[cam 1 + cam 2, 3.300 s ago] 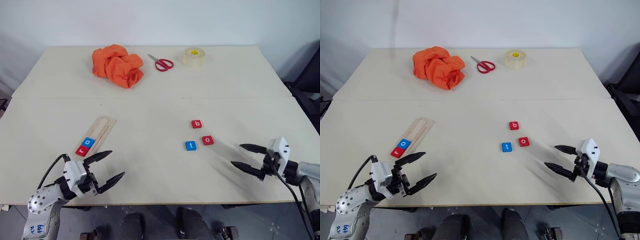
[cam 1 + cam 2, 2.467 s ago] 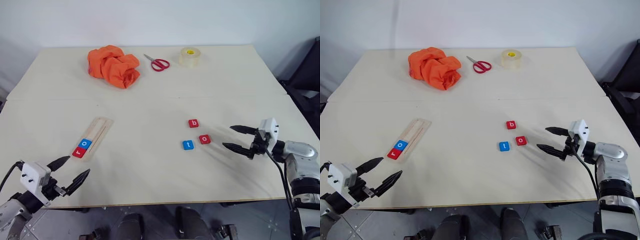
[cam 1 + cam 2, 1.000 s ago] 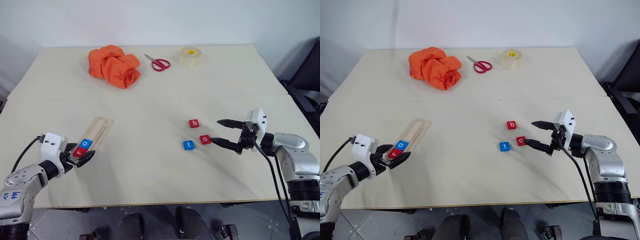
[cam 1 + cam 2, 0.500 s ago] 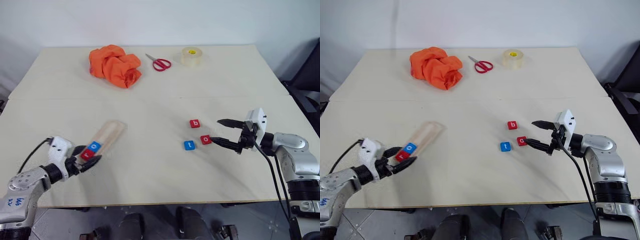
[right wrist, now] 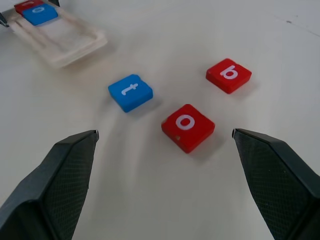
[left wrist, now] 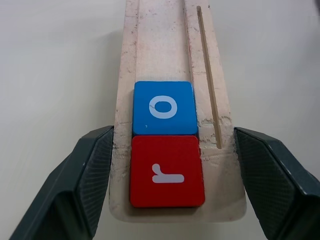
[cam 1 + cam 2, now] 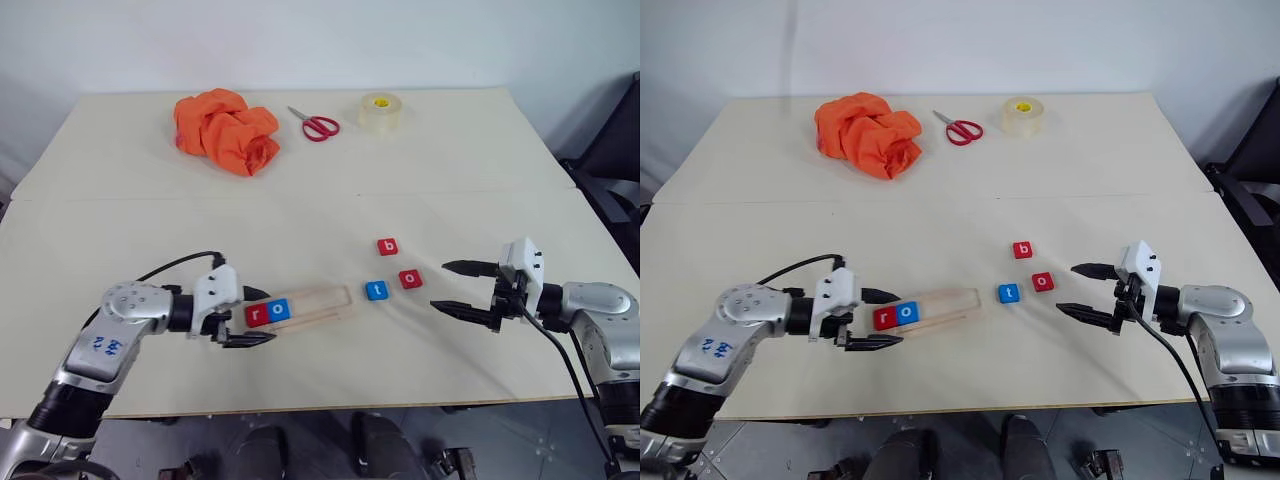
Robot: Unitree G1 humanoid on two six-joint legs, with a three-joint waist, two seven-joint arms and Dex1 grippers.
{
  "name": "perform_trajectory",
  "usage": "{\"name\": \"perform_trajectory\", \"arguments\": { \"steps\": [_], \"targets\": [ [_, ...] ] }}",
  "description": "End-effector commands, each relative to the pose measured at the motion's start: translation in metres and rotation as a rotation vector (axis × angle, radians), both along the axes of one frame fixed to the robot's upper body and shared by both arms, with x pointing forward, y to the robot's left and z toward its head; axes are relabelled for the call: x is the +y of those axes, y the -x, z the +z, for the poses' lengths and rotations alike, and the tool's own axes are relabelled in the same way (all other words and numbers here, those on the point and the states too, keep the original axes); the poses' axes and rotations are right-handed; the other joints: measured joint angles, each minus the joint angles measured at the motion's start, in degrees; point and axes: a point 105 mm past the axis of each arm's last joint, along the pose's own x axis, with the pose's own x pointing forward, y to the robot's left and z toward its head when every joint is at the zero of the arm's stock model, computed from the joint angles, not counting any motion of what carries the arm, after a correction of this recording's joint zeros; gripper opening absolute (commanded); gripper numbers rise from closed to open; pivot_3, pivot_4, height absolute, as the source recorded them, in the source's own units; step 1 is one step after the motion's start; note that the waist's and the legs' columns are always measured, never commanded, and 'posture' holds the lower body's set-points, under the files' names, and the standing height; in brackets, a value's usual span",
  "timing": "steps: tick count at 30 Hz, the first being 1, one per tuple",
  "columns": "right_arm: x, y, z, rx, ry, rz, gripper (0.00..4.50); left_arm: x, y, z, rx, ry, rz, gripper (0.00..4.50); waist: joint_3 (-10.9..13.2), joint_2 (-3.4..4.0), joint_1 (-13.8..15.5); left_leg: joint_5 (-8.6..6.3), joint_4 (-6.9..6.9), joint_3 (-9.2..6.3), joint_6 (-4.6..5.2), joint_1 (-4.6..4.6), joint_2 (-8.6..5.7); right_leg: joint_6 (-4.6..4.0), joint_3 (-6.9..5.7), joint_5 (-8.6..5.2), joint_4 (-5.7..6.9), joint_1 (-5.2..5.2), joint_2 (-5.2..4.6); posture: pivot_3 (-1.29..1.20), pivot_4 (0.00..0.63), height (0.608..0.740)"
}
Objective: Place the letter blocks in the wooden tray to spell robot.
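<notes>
The wooden tray [image 7: 322, 299] lies crosswise near the table's middle. A red r block [image 7: 257, 314] and a blue o block [image 7: 279, 310] sit side by side at its left end. My left gripper [image 7: 268, 316] is shut on that end, one finger on each long side of the tray [image 6: 160, 50]. Just right of the tray lie a blue t block [image 7: 376, 290], a red o block [image 7: 411, 278] and a red b block [image 7: 388, 246]. My right gripper [image 7: 440, 285] hovers open a little right of the red o block [image 5: 188, 127], holding nothing.
At the back of the table are a crumpled orange cloth [image 7: 225, 130], red-handled scissors [image 7: 315, 124] and a roll of tape [image 7: 379, 111]. The table's front edge runs just below both grippers.
My left gripper has swung the tray, with r and o in it, to the right and turned it crosswise, close to the loose blocks. My right gripper has drawn back slightly from the red o.
</notes>
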Motion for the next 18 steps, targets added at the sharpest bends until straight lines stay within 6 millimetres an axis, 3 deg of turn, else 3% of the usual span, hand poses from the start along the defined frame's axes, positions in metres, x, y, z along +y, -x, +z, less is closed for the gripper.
{"name": "perform_trajectory", "arguments": {
  "steps": [1, 9, 12, 18],
  "targets": [
    [-0.007, 0.006, 0.015, -0.058, -0.005, -0.026, 4.50, -0.009, -0.003, -0.003, -0.019, -0.023, -0.061, 3.39, 0.0, -0.01, 0.0, 0.00, 0.04, 0.00, 0.00, 0.00, 0.00, 0.01, 0.00, 0.00, 0.01, 0.00, 0.01, 0.00, 0.150, 0.740],
    [-0.015, 0.017, 0.012, -0.057, -0.014, -0.077, 4.50, -0.016, -0.007, -0.009, -0.036, -0.058, -0.120, 3.39, 0.0, -0.04, 0.1, 0.00, 0.16, -0.02, 0.01, -0.04, 0.00, 0.06, 0.04, 0.03, 0.04, 0.01, 0.02, 0.00, 0.150, 0.740],
    [-0.017, 0.019, 0.012, -0.058, -0.018, -0.093, 4.50, -0.016, -0.010, -0.009, -0.045, -0.063, -0.110, 4.41, 0.0, -0.04, 0.1, 0.00, 0.20, -0.03, 0.02, -0.04, 0.00, 0.07, 0.05, 0.04, 0.06, 0.02, 0.02, 0.00, 0.150, 0.740],
    [-0.022, 0.016, 0.018, -0.087, -0.039, -0.176, 4.50, -0.016, -0.005, 0.010, -0.071, 0.039, -0.111, 4.46, 0.0, -0.04, 0.1, 0.00, 0.26, -0.04, 0.03, -0.05, 0.00, 0.10, 0.06, 0.05, 0.11, 0.03, 0.02, 0.00, 0.150, 0.740]
  ]
}}
